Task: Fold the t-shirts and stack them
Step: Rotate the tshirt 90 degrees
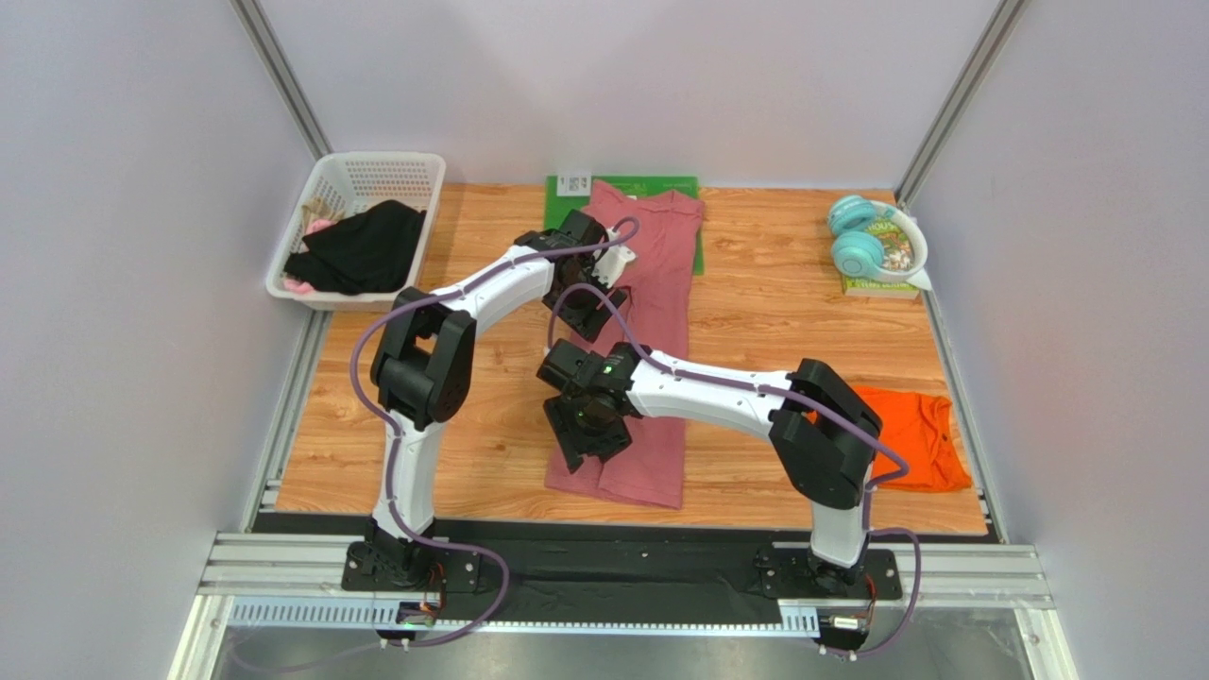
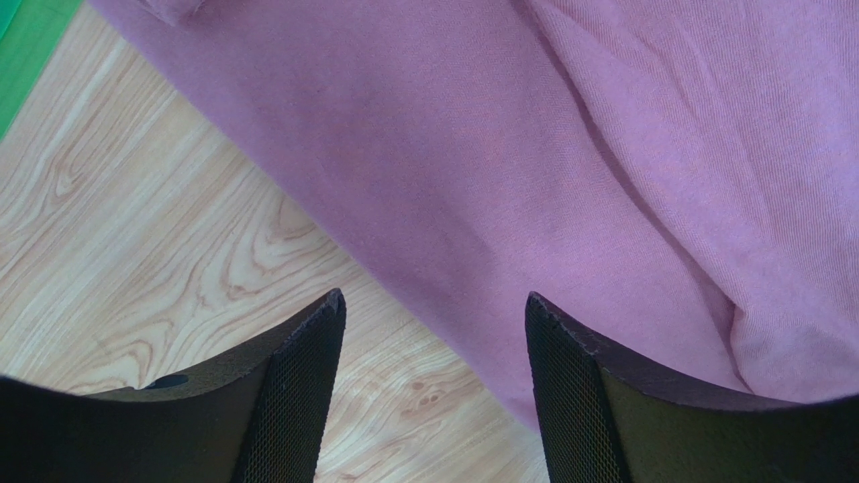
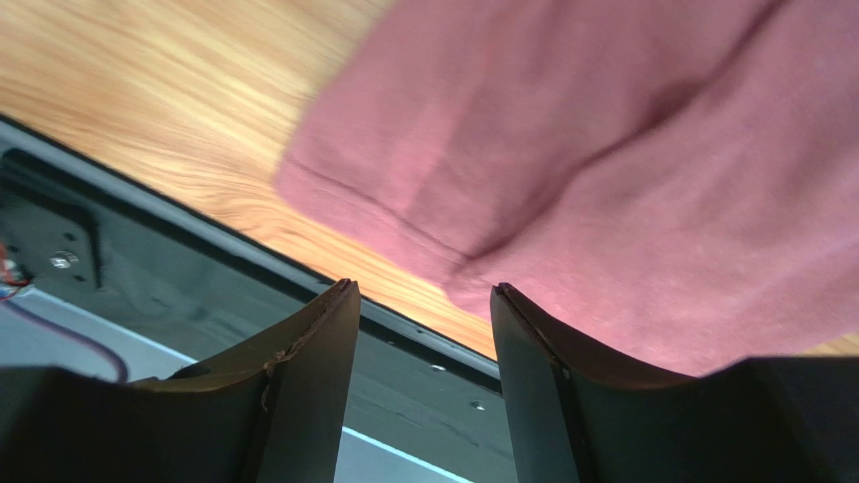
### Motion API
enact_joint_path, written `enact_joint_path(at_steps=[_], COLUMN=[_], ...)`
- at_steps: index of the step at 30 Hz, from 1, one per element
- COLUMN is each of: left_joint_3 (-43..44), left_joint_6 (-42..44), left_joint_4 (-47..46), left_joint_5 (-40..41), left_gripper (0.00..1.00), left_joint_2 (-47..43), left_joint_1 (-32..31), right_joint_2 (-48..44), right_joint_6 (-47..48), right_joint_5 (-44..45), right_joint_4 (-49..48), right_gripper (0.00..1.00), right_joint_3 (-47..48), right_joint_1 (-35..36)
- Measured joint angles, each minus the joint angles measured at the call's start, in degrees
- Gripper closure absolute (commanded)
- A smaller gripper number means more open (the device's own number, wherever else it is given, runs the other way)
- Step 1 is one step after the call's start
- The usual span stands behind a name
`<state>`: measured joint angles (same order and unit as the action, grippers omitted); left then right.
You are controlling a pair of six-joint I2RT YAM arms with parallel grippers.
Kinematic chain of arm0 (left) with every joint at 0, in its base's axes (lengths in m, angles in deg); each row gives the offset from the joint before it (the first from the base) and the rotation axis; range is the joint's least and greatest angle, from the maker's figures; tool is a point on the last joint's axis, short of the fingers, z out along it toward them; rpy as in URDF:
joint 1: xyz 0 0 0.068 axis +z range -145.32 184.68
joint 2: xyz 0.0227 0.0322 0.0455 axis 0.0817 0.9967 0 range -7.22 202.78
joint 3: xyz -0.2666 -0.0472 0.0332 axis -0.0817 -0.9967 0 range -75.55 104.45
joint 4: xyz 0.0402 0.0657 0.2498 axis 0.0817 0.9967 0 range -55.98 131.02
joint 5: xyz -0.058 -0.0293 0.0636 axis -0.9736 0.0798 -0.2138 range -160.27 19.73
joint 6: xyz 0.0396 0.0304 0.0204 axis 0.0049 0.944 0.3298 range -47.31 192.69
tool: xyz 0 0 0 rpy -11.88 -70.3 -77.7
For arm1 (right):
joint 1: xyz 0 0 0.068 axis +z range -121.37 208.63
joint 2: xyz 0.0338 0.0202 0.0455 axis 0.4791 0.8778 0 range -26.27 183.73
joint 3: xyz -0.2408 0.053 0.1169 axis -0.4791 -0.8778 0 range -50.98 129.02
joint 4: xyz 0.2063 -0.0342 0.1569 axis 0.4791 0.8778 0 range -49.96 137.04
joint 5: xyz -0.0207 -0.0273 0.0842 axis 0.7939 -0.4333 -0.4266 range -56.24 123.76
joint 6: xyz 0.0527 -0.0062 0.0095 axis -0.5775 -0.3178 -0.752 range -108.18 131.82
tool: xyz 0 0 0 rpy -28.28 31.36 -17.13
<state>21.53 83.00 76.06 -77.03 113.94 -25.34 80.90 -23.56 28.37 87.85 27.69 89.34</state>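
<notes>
At the worktop's [image 1: 795, 312] centre your pink t-shirt [image 1: 660, 305] lies as a long strip, seemingly folded lengthwise, not yet crosswise. The orange t-shirt [image 1: 915, 425] lies apart at the right edge, unstacked. Left gripper [image 2: 434, 302] and right gripper [image 3: 423, 287] hover at the strip's left edge, fingers partly open, empty.
</notes>
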Motion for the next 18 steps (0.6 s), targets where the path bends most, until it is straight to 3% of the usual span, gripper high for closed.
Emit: enact_joint_path(at_steps=[6,18], left_joint_3=[0.00,-0.04], left_joint_6=[0.39,0.52], left_joint_4=[0.15,0.17], left_joint_5=[0.44,0.66], left_gripper=[0.27,0.27], left_joint_2=[0.59,0.90], left_joint_1=[-0.13,-0.07], right_joint_2=[1.49,7.52], right_joint_6=[0.96,1.92], right_joint_5=[0.63,0.90], right_joint_4=[0.33,0.63], right_gripper=[0.44,0.44], right_joint_3=[4.35,4.35], right_joint_1=[1.51,1.95])
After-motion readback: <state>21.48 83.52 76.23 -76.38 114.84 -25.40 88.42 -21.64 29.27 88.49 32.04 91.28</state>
